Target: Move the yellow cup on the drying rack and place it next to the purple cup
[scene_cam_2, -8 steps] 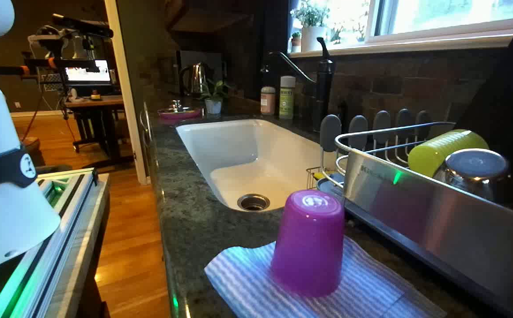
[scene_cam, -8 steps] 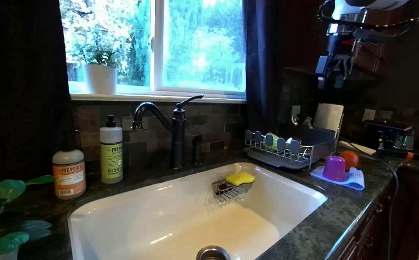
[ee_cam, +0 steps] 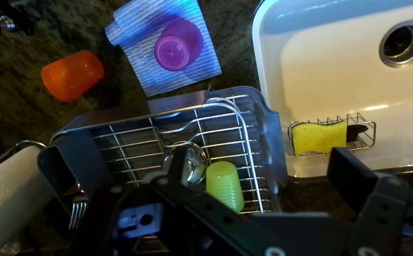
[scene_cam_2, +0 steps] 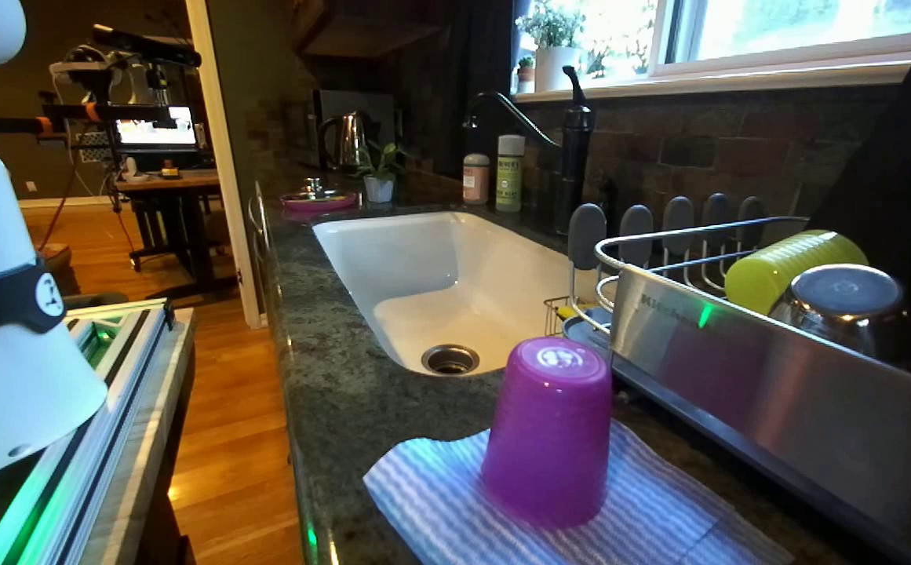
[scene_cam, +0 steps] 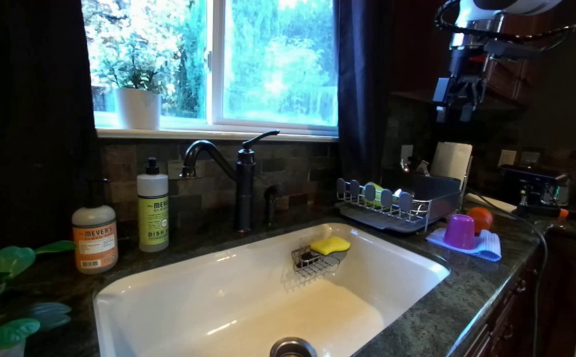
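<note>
The Robotiq gripper (ee_cam: 261, 165) hangs above the drying rack (scene_cam_2: 785, 392), fingers (ee_cam: 350, 176) spread and holding nothing. Below it, in the rack, the yellow-green plastic cup (ee_cam: 226, 183) lies tipped, its long axis, by the wrist view, roughly crossing the fingers' closing line, off centre.

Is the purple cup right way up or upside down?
Upside down: the purple cup stands closed base up in an exterior view, wider end on the cloth.

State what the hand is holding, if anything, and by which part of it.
Nothing is held. The hand is open, its fingers wide apart; the yellow cup rests in the drying rack, clear of the hand.
</note>
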